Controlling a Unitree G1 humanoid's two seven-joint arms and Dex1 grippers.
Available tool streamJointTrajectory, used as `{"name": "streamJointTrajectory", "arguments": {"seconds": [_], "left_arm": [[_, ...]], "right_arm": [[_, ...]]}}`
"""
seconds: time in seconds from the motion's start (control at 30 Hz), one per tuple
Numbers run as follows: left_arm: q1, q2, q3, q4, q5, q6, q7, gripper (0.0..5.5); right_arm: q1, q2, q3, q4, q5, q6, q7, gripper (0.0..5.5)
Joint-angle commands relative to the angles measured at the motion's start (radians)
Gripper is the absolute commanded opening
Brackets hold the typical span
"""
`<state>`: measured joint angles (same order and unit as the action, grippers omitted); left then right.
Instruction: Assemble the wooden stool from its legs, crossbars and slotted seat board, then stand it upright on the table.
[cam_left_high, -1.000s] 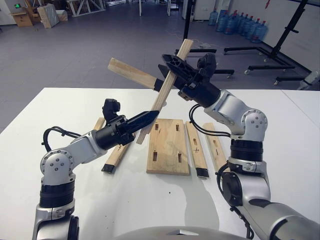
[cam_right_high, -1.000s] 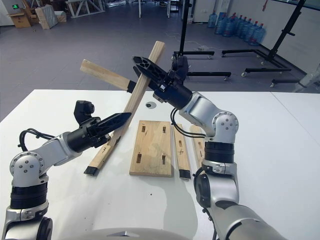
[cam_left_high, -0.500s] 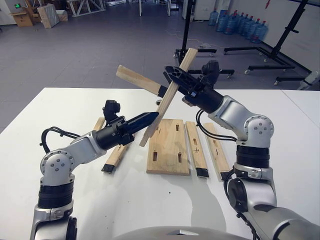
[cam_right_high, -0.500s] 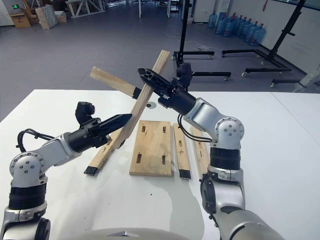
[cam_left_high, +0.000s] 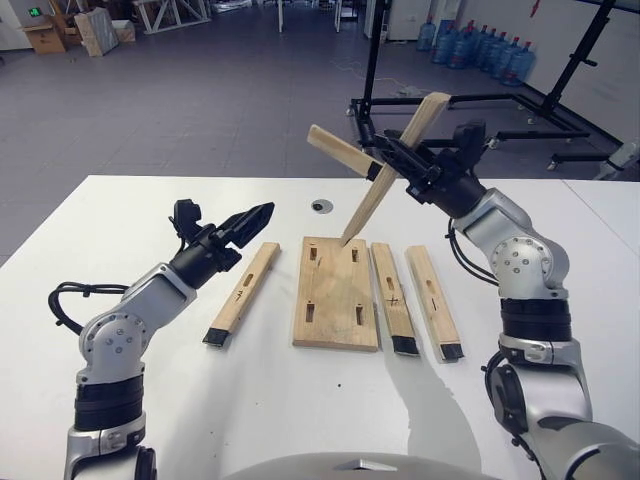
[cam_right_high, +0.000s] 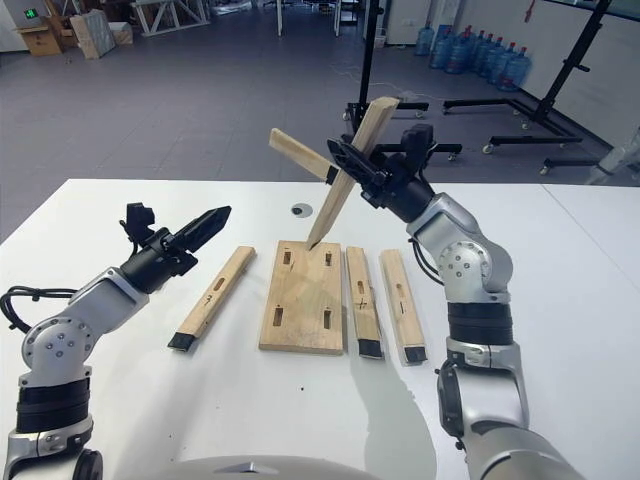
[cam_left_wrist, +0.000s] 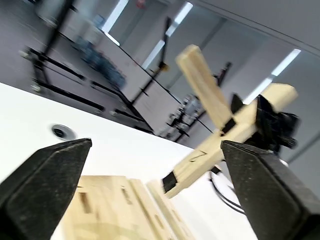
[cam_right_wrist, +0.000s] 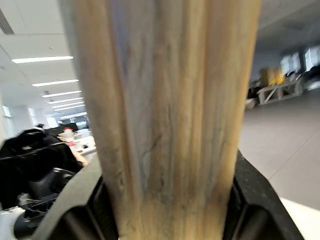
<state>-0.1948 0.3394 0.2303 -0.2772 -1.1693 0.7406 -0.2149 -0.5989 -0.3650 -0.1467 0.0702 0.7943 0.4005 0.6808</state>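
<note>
Table (cam_left_high: 120, 260): we see a white top, and the seat board lies flat near its middle.
Seat board (cam_left_high: 335, 295): our landmark is a pale wooden rectangle with four small slots, its long side running away from the robot.
Crossed pair (cam_left_high: 400, 150): two wooden bars joined as a cross are held in the air above and beyond the seat board's far edge. The longer bar slants down, and its dark tip sits at the board's far edge. We cannot tell whether it touches.
Left bar (cam_left_high: 242, 290): it lies flat to the left of the seat board, apart from it and angled slightly, with its dark end toward the robot.
Middle bar (cam_left_high: 392, 298): it lies flat just beside the seat board's right edge and parallel to it.
Right bar (cam_left_high: 432, 302): it lies flat one place further right of the seat board, beside the middle bar.
Right gripper (cam_left_high: 395, 160): it is raised beyond the seat board's far right corner and clamped on the crossed pair where the bars meet.
Left gripper (cam_left_high: 255, 215): it hovers left of the seat board, over the far end of the left bar. Its fingers are spread wide and hold nothing.
Hole (cam_left_high: 321, 206): we see a small round opening in the table just beyond the seat board's far edge.
</note>
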Motion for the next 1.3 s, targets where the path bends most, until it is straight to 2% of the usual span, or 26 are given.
{"name": "streamJointTrajectory", "arguments": {"seconds": [0.03,0.17,0.3,0.43,0.63,0.93,1.3], "left_arm": [[0.007,-0.033,-0.013,-0.006,0.071,-0.038,0.021,5.35],[0.021,-0.042,-0.022,-0.003,0.13,-0.051,0.014,5.35],[0.041,-0.048,-0.024,-0.016,0.167,-0.056,0.009,5.35],[0.036,-0.04,-0.029,-0.002,0.189,-0.045,-0.018,5.35],[0.044,-0.042,-0.031,0.001,0.209,-0.036,-0.031,5.35],[0.045,-0.047,-0.036,0.009,0.23,-0.027,-0.046,5.35],[0.048,-0.06,-0.047,-0.002,0.229,-0.009,-0.064,5.35]], "right_arm": [[-0.046,0.03,0.066,0.195,-0.178,-0.197,0.094,2.06],[-0.143,0.02,0.087,0.447,-0.266,-0.221,0.185,2.06],[-0.221,0.016,0.046,0.655,-0.28,-0.354,0.369,2.06],[-0.234,0.004,-0.014,0.714,-0.234,-0.404,0.561,2.06],[-0.259,-0.006,-0.008,0.841,-0.283,-0.513,0.812,2.06],[-0.352,0.038,-0.068,1.012,-0.339,-0.752,0.819,2.06],[-0.296,0.05,-0.021,1.042,-0.44,-0.901,0.898,2.06]]}}
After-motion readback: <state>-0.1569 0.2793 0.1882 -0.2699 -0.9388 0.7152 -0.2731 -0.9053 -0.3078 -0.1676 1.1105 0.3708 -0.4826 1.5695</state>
